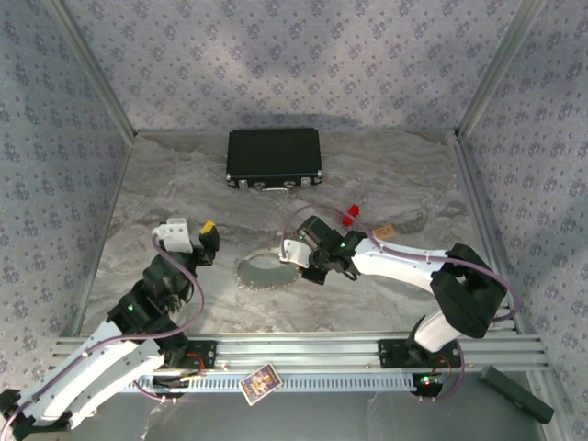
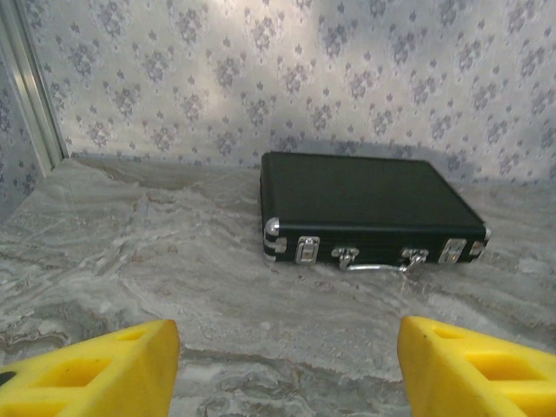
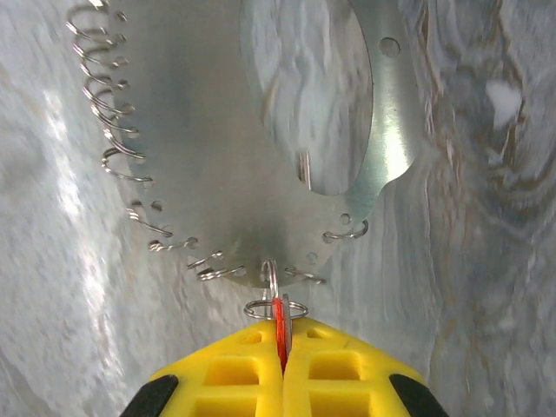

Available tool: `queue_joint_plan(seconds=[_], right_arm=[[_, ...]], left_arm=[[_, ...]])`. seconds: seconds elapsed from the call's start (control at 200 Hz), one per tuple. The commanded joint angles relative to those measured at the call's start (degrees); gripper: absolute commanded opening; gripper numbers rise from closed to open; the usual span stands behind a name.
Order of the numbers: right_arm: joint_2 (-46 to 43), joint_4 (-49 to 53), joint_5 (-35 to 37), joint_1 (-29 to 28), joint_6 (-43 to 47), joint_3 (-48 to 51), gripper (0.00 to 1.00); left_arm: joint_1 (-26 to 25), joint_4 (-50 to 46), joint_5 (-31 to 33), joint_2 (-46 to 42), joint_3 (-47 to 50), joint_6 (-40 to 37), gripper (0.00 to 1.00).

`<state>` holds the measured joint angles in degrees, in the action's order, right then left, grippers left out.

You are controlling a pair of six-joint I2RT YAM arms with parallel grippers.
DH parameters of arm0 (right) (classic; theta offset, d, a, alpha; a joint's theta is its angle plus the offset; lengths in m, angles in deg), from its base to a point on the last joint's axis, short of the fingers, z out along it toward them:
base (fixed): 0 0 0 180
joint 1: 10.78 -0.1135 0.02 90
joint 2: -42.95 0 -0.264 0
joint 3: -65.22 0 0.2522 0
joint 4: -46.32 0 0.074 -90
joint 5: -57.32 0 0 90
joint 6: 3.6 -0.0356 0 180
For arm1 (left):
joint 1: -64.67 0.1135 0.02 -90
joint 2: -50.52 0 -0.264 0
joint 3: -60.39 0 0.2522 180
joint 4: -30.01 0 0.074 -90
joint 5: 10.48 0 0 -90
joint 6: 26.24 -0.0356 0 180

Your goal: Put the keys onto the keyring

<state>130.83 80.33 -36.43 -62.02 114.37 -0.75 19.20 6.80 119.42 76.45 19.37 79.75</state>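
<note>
- Right gripper [image 3: 282,340] pinches a red key [image 3: 280,321] edge-on at the edge of the keyring [image 3: 217,156], likely for threading.
- Left gripper [image 2: 287,356] stands open, empty, facing the black case [image 2: 365,204].

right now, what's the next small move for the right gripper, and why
Probably open the right gripper to let go of the key: it is shut on a thin red key, whose tip meets a small wire loop at the keyring rim, though I cannot tell that it is threaded.

The marbled table [image 1: 386,175] held a black case [image 1: 274,156] well beyond the left gripper [image 1: 209,230], the keyring [image 1: 266,273] flat at the right gripper's [image 1: 292,259] tips, and a loose red key [image 1: 350,216] and brown tag [image 1: 385,230] near its wrist.
</note>
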Motion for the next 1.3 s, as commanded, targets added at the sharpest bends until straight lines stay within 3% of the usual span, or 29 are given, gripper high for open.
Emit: queue_joint_plan(seconds=[0.0, 0.16, 0.415, 0.56, 0.65, 0.77, 0.859, 0.994, 1.139, 1.239, 1.299], right_arm=[[0.7, 6.1, 6.6, -0.3, 1.7, -0.2, 0.03], [2.5, 9.4, 13.1, -0.3, 3.5, 1.6, 0.06], [4.3, 13.4, 17.1, 0.2, 5.0, 3.4, 0.15], [3.2, 13.6, 16.8, 1.2, 4.3, 3.0, 0.32], [-1.4, 13.9, 10.6, 3.0, 3.4, 3.0, 0.41], [-13.3, 13.1, 2.0, 8.9, 1.3, 3.2, 0.63], [-22.4, 4.8, -1.5, 15.9, -2.7, 4.8, 0.74], [-28.7, -17.6, 4.1, 29.6, -17.0, 14.1, 0.85], [-23.5, -35.5, 8.0, 43.4, -24.5, 23.1, 0.82], [-17.0, -49.8, 11.8, 46.4, -23.6, 28.6, 0.82], [-12.3, -57.4, 10.1, 47.7, -23.2, 30.5, 0.82]], left_arm=[[1.0, -0.6, -0.7, 2.1, -0.7, 0.9, 0.68], [2.4, -2.1, -0.7, 3.5, 0.7, 5.4, 0.68], [4.9, -1.0, -0.8, 4.0, 1.7, 6.2, 0.68], [6.8, -0.2, -2.0, 5.0, 1.6, 5.8, 0.68], [8.4, 1.4, -3.5, 6.1, 1.6, 4.5, 0.71], [12.0, 5.9, -6.7, 9.6, 1.4, 0.4, 0.74], [15.9, 8.9, -9.3, 14.3, 1.1, -2.0, 0.76], [21.0, 15.4, -12.3, 21.7, 2.2, -6.4, 0.81], [27.0, 22.3, -12.1, 26.8, 4.1, -11.4, 0.85], [31.8, 23.6, -13.8, 31.0, 4.1, -13.2, 0.85], [33.2, 25.5, -13.8, 34.0, 4.3, -14.2, 0.85]])
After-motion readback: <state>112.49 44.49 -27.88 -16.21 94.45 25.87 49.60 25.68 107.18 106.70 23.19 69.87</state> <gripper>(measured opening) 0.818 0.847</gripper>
